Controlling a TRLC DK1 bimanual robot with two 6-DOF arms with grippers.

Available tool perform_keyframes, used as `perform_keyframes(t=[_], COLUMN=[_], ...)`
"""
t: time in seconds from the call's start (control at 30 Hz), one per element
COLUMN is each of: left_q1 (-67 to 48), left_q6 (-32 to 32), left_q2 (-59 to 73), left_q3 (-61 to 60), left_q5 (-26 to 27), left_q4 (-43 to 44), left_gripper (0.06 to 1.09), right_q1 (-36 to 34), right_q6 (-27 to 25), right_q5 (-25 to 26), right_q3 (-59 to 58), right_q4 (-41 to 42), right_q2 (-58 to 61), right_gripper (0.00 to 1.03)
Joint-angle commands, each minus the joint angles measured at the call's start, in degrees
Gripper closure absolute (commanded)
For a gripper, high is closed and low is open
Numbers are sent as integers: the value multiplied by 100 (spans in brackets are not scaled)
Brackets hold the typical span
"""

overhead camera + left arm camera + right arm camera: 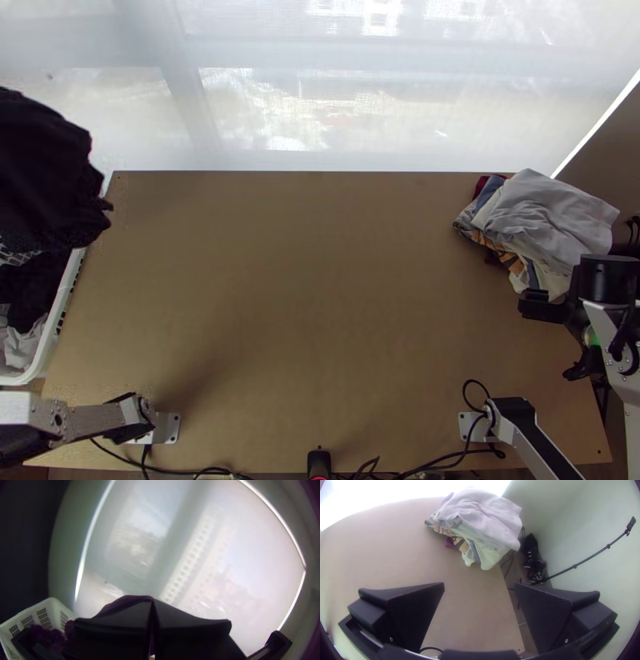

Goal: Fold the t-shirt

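1. Dark garment [44, 172], one, presumably the task's piece; cut too bunched to tell as a t-shirt. Location: raised at the table's left side, over the laundry basket, loosely hanging in folds, with a ragged-looking lower edge.
2. Left gripper [152, 600], clenched on the dark garment, fingertips together, cloth pinched between and showing behind. Aimed toward the window [200, 546].
3. Right gripper [546, 339], released, fingers spread wide apart with nothing between. Position: above the table's right side, near the near side of the clothes pile, apart from the cloth in the right wrist view.
4. Clothes pile [470, 546], at the table's far right corner. Topmost, a pale grey-white garment [552, 212], roughly folded and wrinkled. Beneath, layers in cream, blue, dark red and an orange-and-black pattern, edges uneven.
5. Laundry basket [56, 324], white plastic with slotted walls, beside the table's left edge. Contents: dark cloth and some grey-white cloth, bunched.
6. Table [304, 304], light wood, broad top, window beyond the far edge.
7. Cables [448, 462], black, looped along the near edge.
8. Shoes [536, 575], black, on the floor past the table's right side, near a thin black pole [586, 560].
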Motion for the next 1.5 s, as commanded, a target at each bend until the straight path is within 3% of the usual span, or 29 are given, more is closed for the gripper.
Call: perform_keyframes(t=[0.0, 0.13, 0.2, 0.5, 0.83, 0.87, 0.93, 1.03, 1.13, 1.2, 1.3, 1.47], left_q1=[-3169, -5823, -6473, -7071, -7511, -7414, -7062, -6517, -6025, -5832, -5805, -6096], left_q6=[-148, -244, -332, -112, 178, 239, 389, 512, 459, 380, 362, 380], left_q2=[-1001, -1335, -1423, -1546, -1573, -1564, -1564, -1555, -1555, -1581, -1783, -1845], left_q3=[-588, -1827, -2416, -4086, -6037, -6195, -6503, -6793, -6810, -6696, -6503, -5782], left_q5=[-68, -1114, -1351, -1378, -2081, -2151, -2169, -2169, -2160, -2160, -2151, -2142], left_q4=[-389, -538, -485, -90, 1026, 1141, 1369, 1563, 1369, 1009, 508, -872], left_gripper=[105, 105, 105, 105, 104, 101, 85, 42, 14, 11, 11, 11], right_q1=[-61, -105, -123, -246, -263, -263, -263, -211, 9, 220, 721, 1881], right_q6=[0, 0, 0, 17, 8, 8, -9, -18, 8, -62, -721, -985], right_q5=[-8, -8, -8, -78, -87, -96, -113, -183, -342, -500, -658, -676], right_q3=[25, 51, 69, 16, -1, 16, 69, 183, 218, 262, 359, 403], right_q4=[-8, -34, -43, -52, -52, -61, -61, -61, -43, -87, -351, -236], right_q2=[-55, -116, -151, -301, -441, -450, -459, -450, -362, -195, 139, 640], right_gripper=[5, 5, 5, 5, 5, 5, 5, 5, 5, 5, 5, 5])
